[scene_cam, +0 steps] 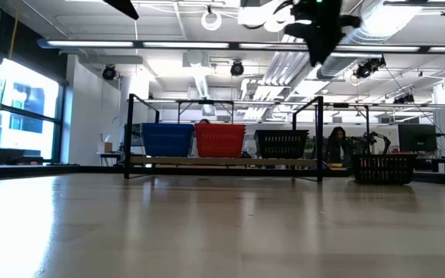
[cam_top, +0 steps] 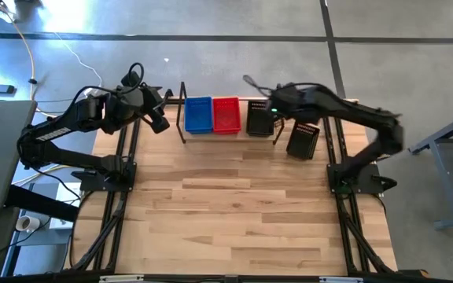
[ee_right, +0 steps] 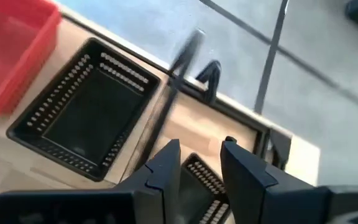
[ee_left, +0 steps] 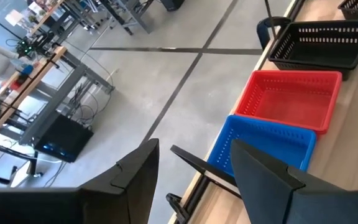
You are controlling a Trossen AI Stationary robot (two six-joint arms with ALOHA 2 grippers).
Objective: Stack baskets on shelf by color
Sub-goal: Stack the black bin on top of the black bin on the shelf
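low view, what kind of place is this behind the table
Probably a robotics lab or open workshop. Exposed ceiling ducts and strip lighting overhead, benches with monitors at the back, a person seated there, and a bare concrete floor around the table.

The shelf (cam_top: 230, 134) holds blue (cam_top: 198, 115), red (cam_top: 226, 115) and black baskets (cam_top: 259, 118); another black basket (cam_top: 303, 141) sits on the table (cam_top: 234, 212).
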